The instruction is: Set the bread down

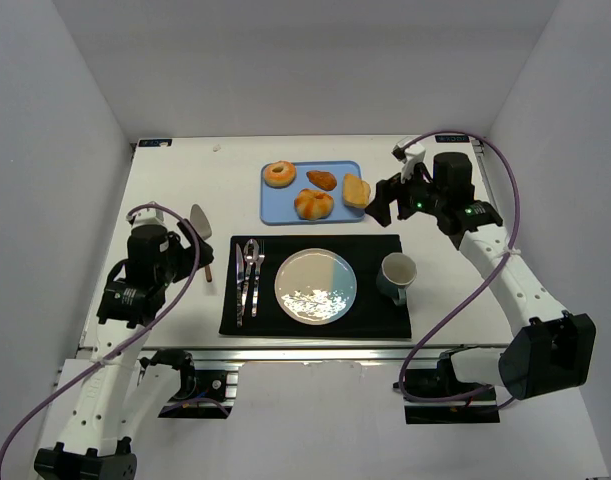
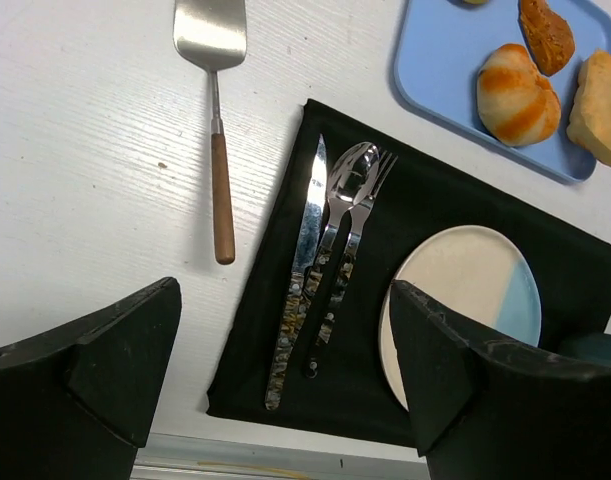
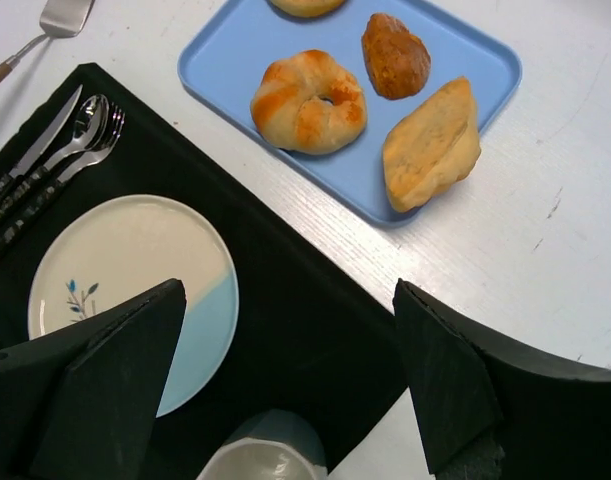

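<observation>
A blue tray [image 1: 286, 206] at the back holds a ring donut [image 1: 279, 174], a dark roll [image 1: 322, 180], a glazed bun [image 1: 313, 204] and a flat piece of bread [image 1: 356, 190]. In the right wrist view the bread [image 3: 432, 145] lies at the tray's [image 3: 465, 45] near right corner, beside the bun [image 3: 308, 101] and roll [image 3: 395, 55]. My right gripper [image 1: 378, 203] is open and empty, hovering just right of the tray, above the mat's corner [image 3: 290, 400]. A white-and-blue plate [image 1: 315, 286] sits on the black mat. My left gripper [image 1: 192, 252] is open and empty [image 2: 285, 390] by the spatula, left of the mat.
A black placemat [image 1: 375, 310] carries a knife, spoon and fork [image 1: 249, 280] on its left and a grey-blue cup [image 1: 396, 275] on its right. A wooden-handled spatula [image 1: 201, 225] lies on the white table left of the mat. White walls enclose the table.
</observation>
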Robot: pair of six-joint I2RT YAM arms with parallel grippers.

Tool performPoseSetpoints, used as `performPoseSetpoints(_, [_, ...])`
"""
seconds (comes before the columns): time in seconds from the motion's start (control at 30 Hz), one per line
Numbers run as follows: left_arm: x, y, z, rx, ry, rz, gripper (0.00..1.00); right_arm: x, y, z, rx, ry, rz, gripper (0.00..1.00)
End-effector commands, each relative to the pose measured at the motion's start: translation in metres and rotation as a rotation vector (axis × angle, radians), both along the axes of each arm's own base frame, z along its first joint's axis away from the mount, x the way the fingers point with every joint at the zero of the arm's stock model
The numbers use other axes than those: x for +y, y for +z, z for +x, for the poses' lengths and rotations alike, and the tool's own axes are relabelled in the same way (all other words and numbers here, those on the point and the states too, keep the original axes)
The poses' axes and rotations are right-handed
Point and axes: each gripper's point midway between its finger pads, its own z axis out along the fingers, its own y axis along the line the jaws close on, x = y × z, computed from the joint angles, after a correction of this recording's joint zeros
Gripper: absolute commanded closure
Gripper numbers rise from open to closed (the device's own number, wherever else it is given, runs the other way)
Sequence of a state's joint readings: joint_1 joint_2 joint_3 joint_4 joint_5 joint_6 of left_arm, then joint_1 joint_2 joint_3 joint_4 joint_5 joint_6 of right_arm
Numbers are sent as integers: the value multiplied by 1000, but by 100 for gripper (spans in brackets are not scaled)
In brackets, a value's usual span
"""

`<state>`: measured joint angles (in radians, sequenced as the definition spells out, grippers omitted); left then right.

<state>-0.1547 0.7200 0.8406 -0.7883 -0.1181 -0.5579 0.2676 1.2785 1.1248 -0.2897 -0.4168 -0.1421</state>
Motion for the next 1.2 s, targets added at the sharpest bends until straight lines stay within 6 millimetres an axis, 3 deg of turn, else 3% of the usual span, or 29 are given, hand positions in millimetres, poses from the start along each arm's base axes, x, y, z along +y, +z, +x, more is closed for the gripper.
performPoseSetpoints(0.0, [5, 4, -1, -15, 19, 19, 7, -2, 26, 10, -117, 38, -22, 11])
performPoseSetpoints(0.07, [4, 0, 0, -6, 15, 17, 19, 10, 28, -12, -181, 240, -10, 13])
performPoseSetpoints(0.1, [4, -1, 0, -1, 14, 20, 45, 15, 27, -23, -223, 336, -26, 25])
performPoseSetpoints(0.13, [4, -3, 0, 5, 15, 22, 57, 24, 29, -34, -282, 444, -19, 40])
performPoseSetpoints(0.17, [5, -6, 1, 16, 17, 27, 69, 28, 28, -40, -279, 483, 7, 71])
performPoseSetpoints(0.2, [7, -7, 1, 25, 25, 38, 82, 32, 30, -44, -282, 513, 28, 91])
performPoseSetpoints(0.23, [9, -6, 2, 28, 33, 48, 95, 36, 29, -48, -259, 531, 56, 100])
performPoseSetpoints(0.27, [12, -10, 1, 49, 45, 63, 97, 41, 29, -50, -251, 540, 70, 100])
performPoseSetpoints(0.3, [19, -12, 2, 59, 78, 83, 96, 43, 27, -50, -241, 543, 80, 98])
performPoseSetpoints(0.33, [22, -14, 2, 72, 95, 93, 81, 45, 25, -51, -225, 547, 85, 80])
performPoseSetpoints(0.37, [23, -15, 4, 71, 103, 100, 68, 48, 19, -52, -201, 554, 86, 40])
performPoseSetpoints(0.4, [24, -22, 7, 92, 104, 109, 52, 50, 16, -52, -185, 554, 85, 27])
performPoseSetpoints(0.47, [25, -35, 13, 114, 110, 122, 26, 52, 8, -53, -124, 539, 92, 11])
performPoseSetpoints(0.6, [21, -73, 24, 204, 70, 140, 20, 52, 2, -53, -90, 520, 105, 11])
performPoseSetpoints(0.83, [20, -130, 47, 306, 22, 27, 21, 48, -9, -58, -92, 489, 101, 11])
performPoseSetpoints(0.9, [10, -138, 56, 293, -23, -39, 22, 47, -11, -58, -89, 485, 99, 11])
performPoseSetpoints(0.93, [17, -146, 55, 303, 0, -67, 23, 47, -10, -58, -93, 484, 97, 11])
performPoseSetpoints(1.03, [9, -159, 64, 292, -31, -153, 25, 46, -9, -58, -103, 483, 90, 11])
performPoseSetpoints(1.17, [-1, -166, 78, 278, -81, -214, 30, 45, -8, -57, -108, 477, 84, 11])
